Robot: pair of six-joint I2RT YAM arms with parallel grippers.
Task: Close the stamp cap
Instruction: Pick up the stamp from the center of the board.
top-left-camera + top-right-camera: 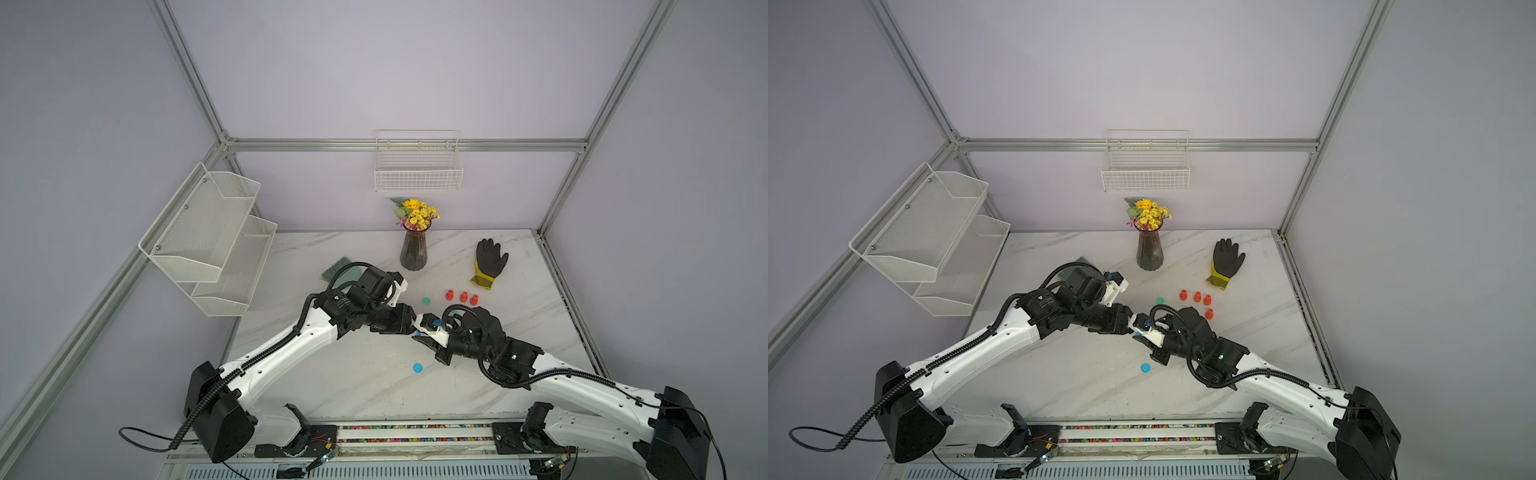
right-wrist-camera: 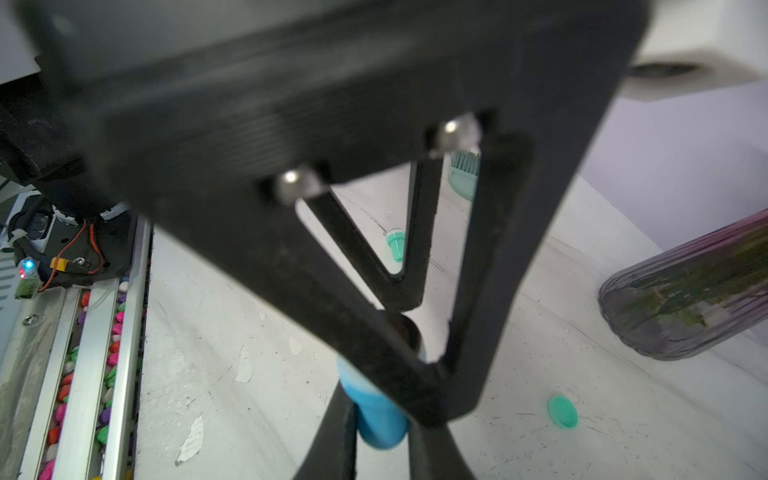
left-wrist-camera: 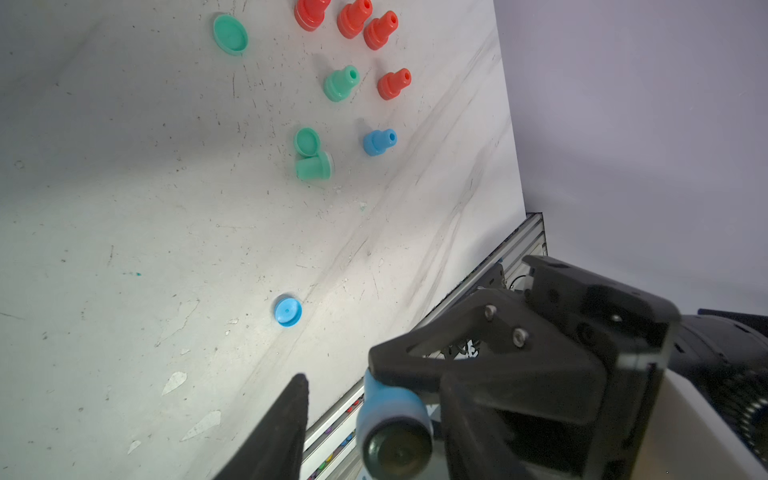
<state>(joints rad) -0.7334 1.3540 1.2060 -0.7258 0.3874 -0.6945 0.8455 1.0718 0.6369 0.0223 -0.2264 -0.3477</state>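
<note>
My right gripper (image 2: 380,453) is shut on a blue stamp (image 2: 380,415) and holds it above the table's middle. The stamp's dark, uncapped pad face (image 3: 397,451) points at the left wrist camera. My left gripper (image 3: 374,399) stands open around that pad end, and a gap shows between one of its fingers (image 3: 286,428) and the stamp. In both top views the grippers meet tip to tip, left (image 1: 417,331) against right (image 1: 424,338), and the stamp is mostly hidden beneath them. A loose blue cap (image 1: 417,367) (image 3: 287,311) lies flat on the marble, nearer the front edge.
Several red stamps (image 3: 353,18), a green stamp (image 3: 340,83), a standing blue stamp (image 3: 379,142), a tipped green stamp (image 3: 314,168) and green caps (image 3: 230,34) (image 2: 562,411) dot the table. Further back stand a flower vase (image 1: 414,251), a glove (image 1: 489,262) and a brush (image 1: 338,268).
</note>
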